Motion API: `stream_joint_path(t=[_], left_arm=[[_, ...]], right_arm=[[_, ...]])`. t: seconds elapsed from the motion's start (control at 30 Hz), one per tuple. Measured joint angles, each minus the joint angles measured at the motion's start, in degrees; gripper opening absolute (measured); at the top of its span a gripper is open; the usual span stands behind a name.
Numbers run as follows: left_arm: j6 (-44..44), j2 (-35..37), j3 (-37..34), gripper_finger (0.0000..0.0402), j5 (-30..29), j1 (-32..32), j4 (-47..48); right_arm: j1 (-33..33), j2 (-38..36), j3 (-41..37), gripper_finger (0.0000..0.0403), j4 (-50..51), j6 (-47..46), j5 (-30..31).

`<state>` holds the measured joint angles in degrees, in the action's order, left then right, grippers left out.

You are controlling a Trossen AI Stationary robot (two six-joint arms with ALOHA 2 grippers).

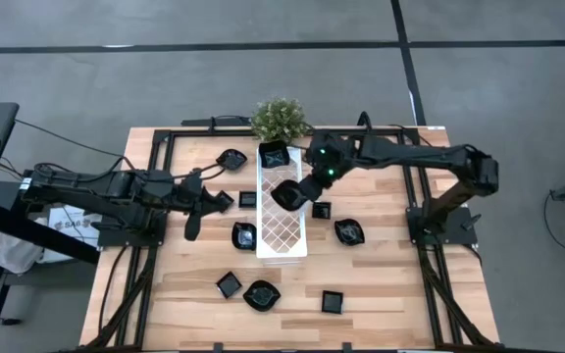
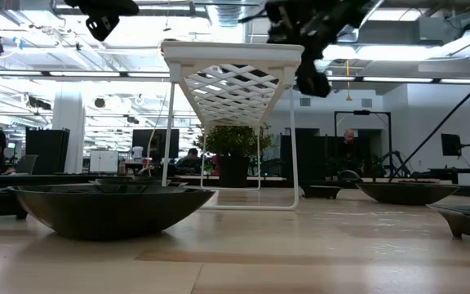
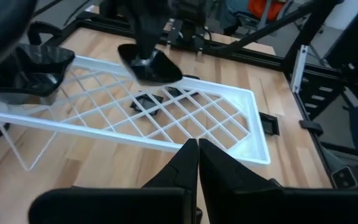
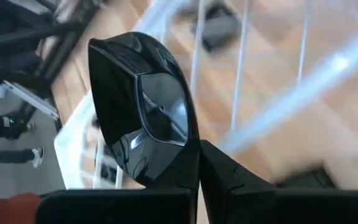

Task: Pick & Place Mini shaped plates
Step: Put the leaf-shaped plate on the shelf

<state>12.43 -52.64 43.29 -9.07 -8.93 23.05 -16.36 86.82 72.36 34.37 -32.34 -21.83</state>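
Right gripper pinches a glossy black leaf-shaped mini plate by its rim, above the white lattice tray mid-counter. Another plate sits at the tray's far end. Left gripper pressed together, empty, beside the tray. Other plates lie scattered on the wood-plank counter.

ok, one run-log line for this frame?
right hand: shut on black plate, above white tray | left hand: shut, empty, beside tray | one plate on tray
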Motion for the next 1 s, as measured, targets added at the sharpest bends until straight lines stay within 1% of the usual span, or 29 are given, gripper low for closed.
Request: stream_joint_path(t=[0.1, 0.3, 0.57, 0.67, 1.0], left_arm=[[-0.9, 0.0, 0.0, 0.0014, -1.4, 0.0, -0.1], [-1.4, 0.0, 0.0, 0.0014, -1.6, 0.0, -0.2], [-1.4, 0.0, 0.0, 0.0014, -1.6, 0.0, -0.2], [-1.4, 0.0, 0.0, 0.0014, -1.6, 0.0, -0.2], [-1.4, 0.0, 0.0, 0.0014, -1.6, 0.0, -0.2]], right_arm=[[-0.8, 2.9, 3.3, 0.0, 1.5, 3.4, -0.8], [-1.1, 9.1, 11.6, 0.0, 7.6, 9.1, -1.1], [-1.6, 15.9, 21.1, 0.0, 16.1, 13.3, -0.9], [-1.8, 17.6, 22.6, 0.0, 17.4, 14.3, -0.9], [-2.5, 17.0, 22.9, 0.0, 17.8, 14.5, -0.5]])
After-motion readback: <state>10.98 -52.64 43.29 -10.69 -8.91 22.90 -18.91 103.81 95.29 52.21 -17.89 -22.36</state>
